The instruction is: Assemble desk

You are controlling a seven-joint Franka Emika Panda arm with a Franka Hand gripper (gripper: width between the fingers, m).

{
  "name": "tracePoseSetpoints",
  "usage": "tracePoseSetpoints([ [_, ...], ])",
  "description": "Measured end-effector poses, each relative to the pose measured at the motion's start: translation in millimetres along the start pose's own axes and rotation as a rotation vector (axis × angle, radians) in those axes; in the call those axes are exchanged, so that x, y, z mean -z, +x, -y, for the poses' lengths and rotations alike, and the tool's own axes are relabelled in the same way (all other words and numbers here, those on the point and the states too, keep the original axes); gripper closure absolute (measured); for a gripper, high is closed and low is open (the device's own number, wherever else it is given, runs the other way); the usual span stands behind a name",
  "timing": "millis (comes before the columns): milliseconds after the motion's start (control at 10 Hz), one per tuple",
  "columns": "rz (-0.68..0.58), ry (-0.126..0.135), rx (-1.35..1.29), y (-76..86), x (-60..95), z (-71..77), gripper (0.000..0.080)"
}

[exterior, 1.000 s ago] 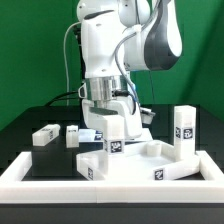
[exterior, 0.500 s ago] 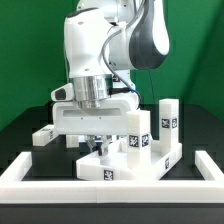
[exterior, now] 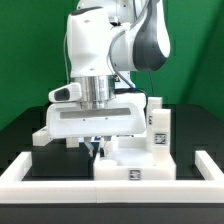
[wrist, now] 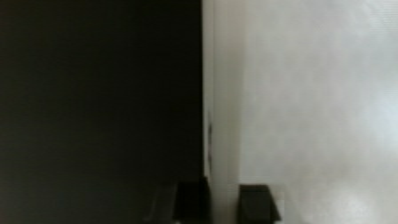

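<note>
The desk's white slab (exterior: 140,163) lies low on the black table, with a tag on its near edge. Two leg blocks stand upright on it at the exterior view's right. My gripper (exterior: 97,147) reaches down at the slab's left end, its wide hand turned broadside. In the wrist view the gripper (wrist: 224,203) is shut on a thin white edge of the slab (wrist: 302,100), one dark finger on either side. Another leg block (exterior: 42,137) lies loose on the table at the left.
A long white raised border rim (exterior: 60,183) runs along the front and up both sides of the black table (exterior: 20,125). The arm's body hides the area behind the slab.
The gripper has turned with the slab held in it. The slab has swung round, and its near upright leg has shifted toward the exterior view's right, the far one toward the left. The loose leg has stayed put.
</note>
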State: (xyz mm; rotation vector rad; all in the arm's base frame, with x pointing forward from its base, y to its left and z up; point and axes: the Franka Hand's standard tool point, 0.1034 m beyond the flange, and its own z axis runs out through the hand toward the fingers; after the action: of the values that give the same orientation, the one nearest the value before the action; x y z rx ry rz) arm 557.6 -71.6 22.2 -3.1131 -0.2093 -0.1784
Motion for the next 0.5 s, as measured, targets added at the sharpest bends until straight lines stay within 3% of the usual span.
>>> tracePoseSetpoints([
  [300,0.013,-0.013,0.196,-1.2,-0.9,-2.6,0.0741],
  [400,0.008,-0.03,0.273,3.5,-0.1,0.0,0.0741],
  [500,-0.028,-0.071,0.391,19.1,1.3,15.0,0.0741],
])
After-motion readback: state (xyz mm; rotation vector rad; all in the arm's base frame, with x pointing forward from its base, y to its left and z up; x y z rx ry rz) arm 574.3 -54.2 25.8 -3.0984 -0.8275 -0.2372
